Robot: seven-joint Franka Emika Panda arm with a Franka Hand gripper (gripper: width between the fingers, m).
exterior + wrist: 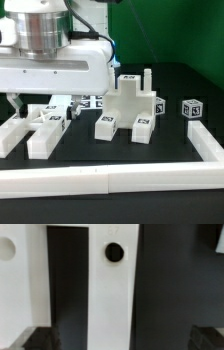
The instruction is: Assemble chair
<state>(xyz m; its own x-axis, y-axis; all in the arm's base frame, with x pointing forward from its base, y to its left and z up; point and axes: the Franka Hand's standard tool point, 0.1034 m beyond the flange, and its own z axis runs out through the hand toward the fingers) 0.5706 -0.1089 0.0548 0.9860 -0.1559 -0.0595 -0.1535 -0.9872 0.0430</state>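
The partly built chair stands mid-table, a white block with short posts on top and two tagged feet in front. A loose tagged cube sits to its right in the exterior view. Several loose white chair pieces lie at the exterior view's left, under my gripper. In the wrist view my gripper is open, its dark fingertips low at both sides. A white bar with a dark round hole runs between them, untouched. Another white piece with a hole lies beside it.
A long white border rail runs along the front of the black table and turns back along the exterior view's right. A small tag sheet lies behind the loose pieces, between the arm and the chair.
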